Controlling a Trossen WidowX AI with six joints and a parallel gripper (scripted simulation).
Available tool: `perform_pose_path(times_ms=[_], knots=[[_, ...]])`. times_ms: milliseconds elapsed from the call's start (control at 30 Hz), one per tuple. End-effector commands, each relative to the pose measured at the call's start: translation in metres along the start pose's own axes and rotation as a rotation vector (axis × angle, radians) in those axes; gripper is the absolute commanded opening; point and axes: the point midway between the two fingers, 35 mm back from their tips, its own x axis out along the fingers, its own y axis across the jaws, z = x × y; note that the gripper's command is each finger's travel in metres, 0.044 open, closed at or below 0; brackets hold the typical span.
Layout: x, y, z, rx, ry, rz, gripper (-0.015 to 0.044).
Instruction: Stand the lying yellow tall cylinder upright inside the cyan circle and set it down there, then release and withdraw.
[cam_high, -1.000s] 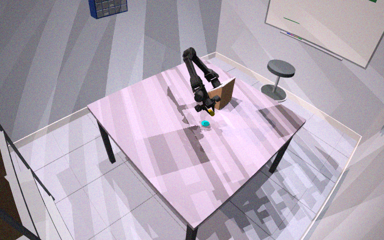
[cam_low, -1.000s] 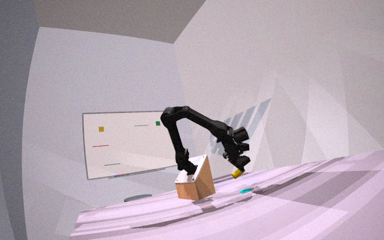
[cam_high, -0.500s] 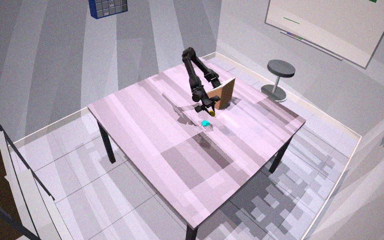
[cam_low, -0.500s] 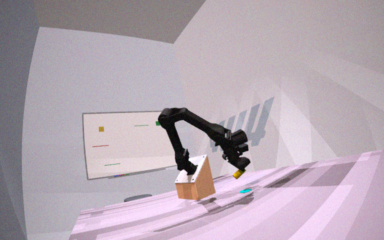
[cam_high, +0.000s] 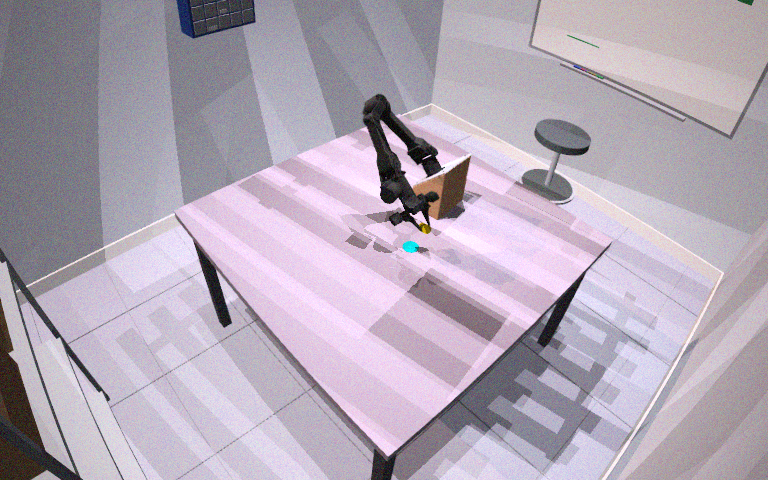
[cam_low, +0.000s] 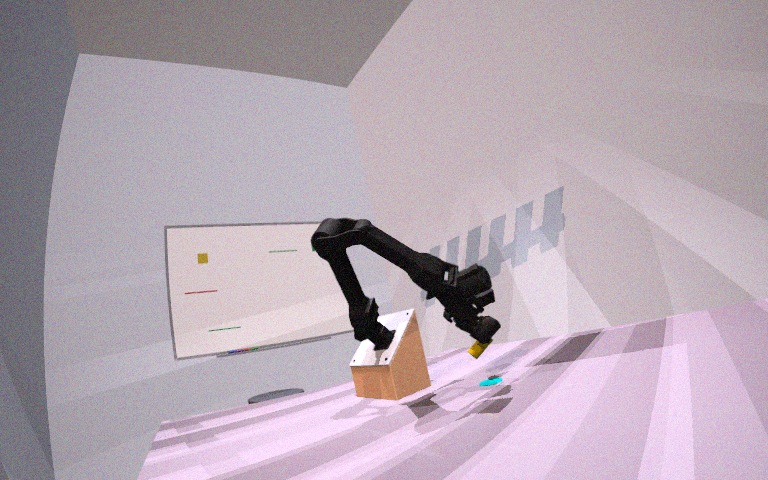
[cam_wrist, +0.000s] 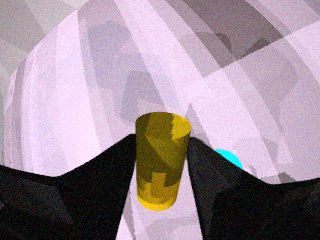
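My gripper (cam_high: 423, 226) (cam_low: 481, 342) (cam_wrist: 162, 142) is shut on the yellow tall cylinder (cam_high: 424, 228) (cam_low: 478, 349) (cam_wrist: 160, 160). It holds the cylinder tilted in the air, a little above the pink table (cam_high: 317, 294) (cam_low: 594, 407). The cyan circle (cam_high: 410, 246) (cam_low: 490, 382) (cam_wrist: 228, 158) lies flat on the table, a short way in front of the cylinder and below it. In the wrist view the circle shows partly, behind the right finger.
A brown wedge-shaped mount (cam_high: 447, 189) (cam_low: 393, 367) holds the arm's base on the table behind the gripper. A grey stool (cam_high: 557, 158) stands on the floor beyond the table. A whiteboard (cam_low: 249, 285) hangs on the wall.
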Motion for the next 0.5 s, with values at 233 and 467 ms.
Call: perform_pose_path(times_ms=[233,467], knots=[[-0.0012,-0.0001,0.0002,-0.015,-0.082,0.011,0.0105],[-0.0015,-0.0006,0.0001,-0.024,-0.132,0.016,0.0105]])
